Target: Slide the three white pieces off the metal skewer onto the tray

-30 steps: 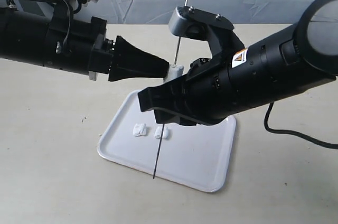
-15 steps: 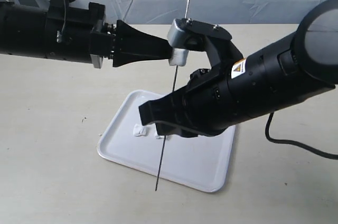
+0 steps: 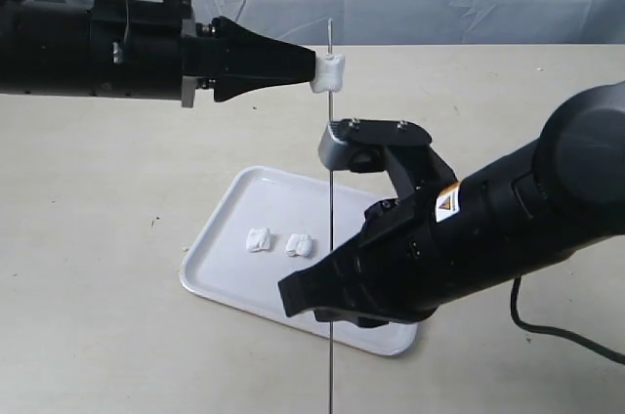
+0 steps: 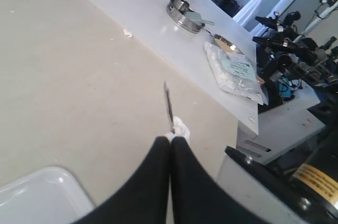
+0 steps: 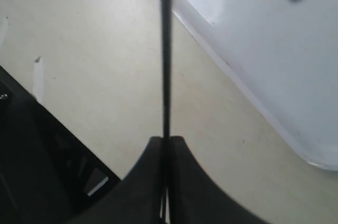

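Left gripper [image 3: 314, 70]: fingers pinching one white piece [image 3: 330, 73] at their tips
Right gripper [image 5: 166, 140]: fingers clamping the upright metal skewer [image 3: 332, 170] between them
Two white pieces [image 3: 259, 239] [image 3: 300, 245]: lying on the tray [image 3: 220, 272], below left fingers

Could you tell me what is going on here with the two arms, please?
The right gripper is shut on the metal skewer and holds it upright. The left gripper pinches the last white piece near the skewer's top end. Two white pieces already lie side by side in the tray, so one piece is left to come off the rod.
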`<state>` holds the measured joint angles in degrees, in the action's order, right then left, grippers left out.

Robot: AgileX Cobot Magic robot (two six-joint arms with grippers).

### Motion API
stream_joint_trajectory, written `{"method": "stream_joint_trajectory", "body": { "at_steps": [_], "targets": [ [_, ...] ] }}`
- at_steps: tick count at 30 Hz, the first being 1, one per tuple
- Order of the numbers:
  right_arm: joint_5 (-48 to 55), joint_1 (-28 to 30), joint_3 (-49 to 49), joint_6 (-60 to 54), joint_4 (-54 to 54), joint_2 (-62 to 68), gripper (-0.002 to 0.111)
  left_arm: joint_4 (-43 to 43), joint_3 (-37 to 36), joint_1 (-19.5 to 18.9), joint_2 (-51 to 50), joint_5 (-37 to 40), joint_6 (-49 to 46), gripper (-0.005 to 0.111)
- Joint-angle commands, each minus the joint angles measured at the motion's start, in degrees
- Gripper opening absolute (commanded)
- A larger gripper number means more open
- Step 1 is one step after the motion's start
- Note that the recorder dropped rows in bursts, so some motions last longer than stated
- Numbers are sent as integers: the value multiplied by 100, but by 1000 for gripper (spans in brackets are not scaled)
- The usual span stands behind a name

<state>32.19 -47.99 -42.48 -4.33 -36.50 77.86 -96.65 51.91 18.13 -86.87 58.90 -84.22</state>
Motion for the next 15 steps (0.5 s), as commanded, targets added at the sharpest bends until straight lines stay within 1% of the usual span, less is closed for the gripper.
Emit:
{"method": "stream_joint_trajectory", "body": {
  "at_steps": [1,7,15],
  "targets": [
    [-131,-7,255,-33,-2,-26,-1,-58,18,26,2,-497,-40,0],
    [-109,-7,390,-33,76,-26,-1,345,18,26,2,-1246,65,0],
    [-110,-7,657,-33,141,-26,-1,311,18,26,2,-1596,75,0]
  ]
}}
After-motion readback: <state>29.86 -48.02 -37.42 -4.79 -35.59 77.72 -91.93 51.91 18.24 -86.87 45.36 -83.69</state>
